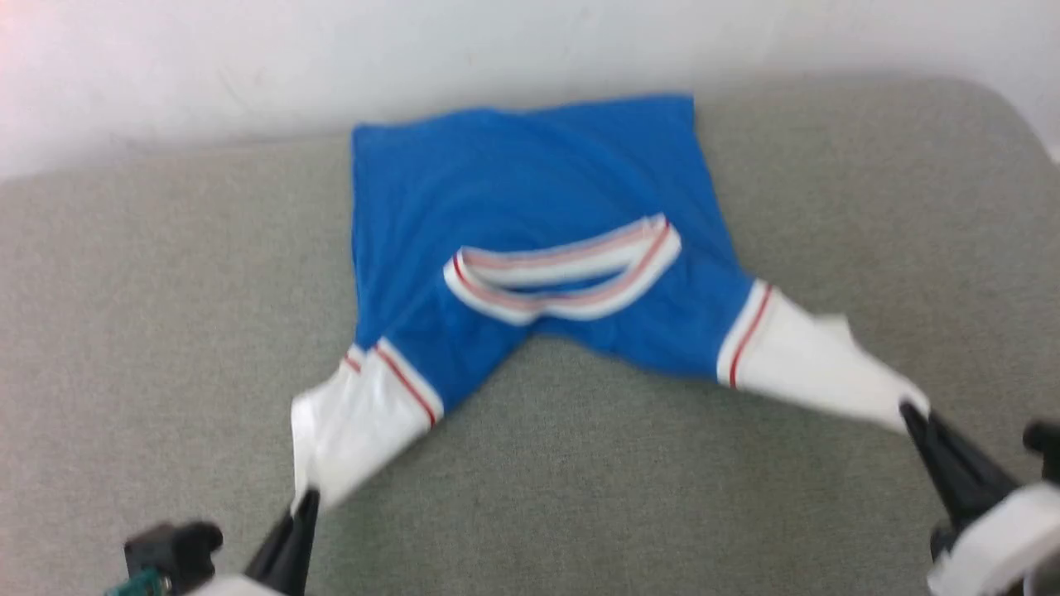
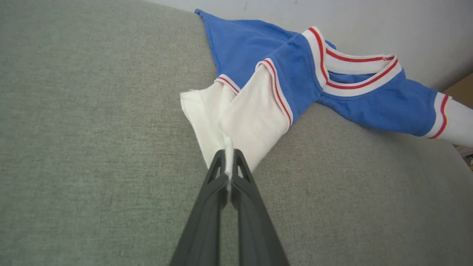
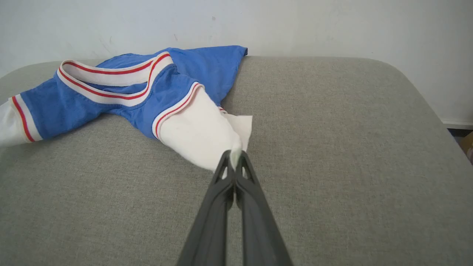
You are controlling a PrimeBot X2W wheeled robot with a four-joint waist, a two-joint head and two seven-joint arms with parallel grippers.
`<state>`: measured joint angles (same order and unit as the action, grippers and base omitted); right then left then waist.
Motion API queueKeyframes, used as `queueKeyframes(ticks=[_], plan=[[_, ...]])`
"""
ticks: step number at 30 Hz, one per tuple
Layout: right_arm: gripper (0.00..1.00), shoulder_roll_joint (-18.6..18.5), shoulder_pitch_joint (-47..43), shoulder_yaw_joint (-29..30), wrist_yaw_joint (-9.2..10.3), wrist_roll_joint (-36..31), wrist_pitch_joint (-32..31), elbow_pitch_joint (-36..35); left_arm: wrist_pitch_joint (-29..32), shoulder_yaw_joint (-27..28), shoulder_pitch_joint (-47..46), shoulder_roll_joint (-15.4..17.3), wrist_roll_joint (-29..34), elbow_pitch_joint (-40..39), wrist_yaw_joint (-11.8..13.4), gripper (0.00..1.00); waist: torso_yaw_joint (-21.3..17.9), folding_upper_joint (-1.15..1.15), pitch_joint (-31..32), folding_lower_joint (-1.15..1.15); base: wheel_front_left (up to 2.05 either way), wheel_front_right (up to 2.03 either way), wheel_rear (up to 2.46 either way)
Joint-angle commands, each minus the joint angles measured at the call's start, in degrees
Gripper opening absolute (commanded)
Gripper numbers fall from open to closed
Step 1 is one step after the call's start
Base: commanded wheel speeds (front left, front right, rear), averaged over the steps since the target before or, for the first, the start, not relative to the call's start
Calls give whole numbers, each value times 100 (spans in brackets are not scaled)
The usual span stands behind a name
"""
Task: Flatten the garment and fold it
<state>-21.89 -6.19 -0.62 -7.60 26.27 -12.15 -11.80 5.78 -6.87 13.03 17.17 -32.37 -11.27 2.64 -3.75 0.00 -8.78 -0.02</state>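
Observation:
The garment [image 1: 530,190] is a bright blue shirt lying on a grey padded surface, its striped collar [image 1: 563,269] facing me and its body reaching back to the wall. Both white sleeve ends are stretched out toward me. My left gripper [image 1: 305,497] is shut on the left sleeve's edge, seen close in the left wrist view where white cloth is pinched at my left gripper [image 2: 229,155]. My right gripper [image 1: 911,410] is shut on the right sleeve's tip, and the right wrist view shows cloth clamped in my right gripper [image 3: 234,155]. The garment [image 2: 258,55] [image 3: 207,70] is bunched near the collar.
The grey padded surface [image 1: 166,314] spreads wide to both sides and in front of the shirt. A white wall [image 1: 414,58] runs right behind it. The surface's rounded right edge [image 3: 425,103] drops off near a skirting board.

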Motion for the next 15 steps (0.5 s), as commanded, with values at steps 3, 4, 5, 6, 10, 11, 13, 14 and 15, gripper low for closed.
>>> queueKeyframes(ticks=[3,4,5,6,10,11,13,14,15], plan=[[0,45,-545,174,11,19,-85,-46,146,34,397,82,-127,85,17,0,-79,0,572,2,0,0,0],[0,74,-707,243,11,56,-106,-33,199,40,522,84,-187,96,23,0,-88,0,618,2,0,0,0],[0,84,-860,295,11,69,-137,-19,246,47,638,85,-245,99,29,0,-94,0,660,2,0,0,0],[0,73,-1003,313,11,78,-178,-17,299,55,747,95,-294,92,37,0,-98,0,686,2,0,0,0],[0,84,-1425,402,11,220,-357,-8,473,102,1071,152,-416,3,98,0,-109,0,732,2,0,0,0],[0,102,-1495,438,11,263,-382,-14,516,111,1138,175,-428,-25,117,0,-114,0,733,2,0,0,0],[0,101,-1620,512,11,324,-432,-8,576,143,1257,214,-444,-82,163,0,-114,0,729,2,0,0,0],[0,109,-1677,570,11,350,-446,0,602,161,1308,237,-444,-107,188,0,-110,0,730,2,0,0,0],[0,122,-1738,638,11,374,-465,9,624,181,1353,252,-450,-133,214,0,-100,0,728,2,0,0,0]])
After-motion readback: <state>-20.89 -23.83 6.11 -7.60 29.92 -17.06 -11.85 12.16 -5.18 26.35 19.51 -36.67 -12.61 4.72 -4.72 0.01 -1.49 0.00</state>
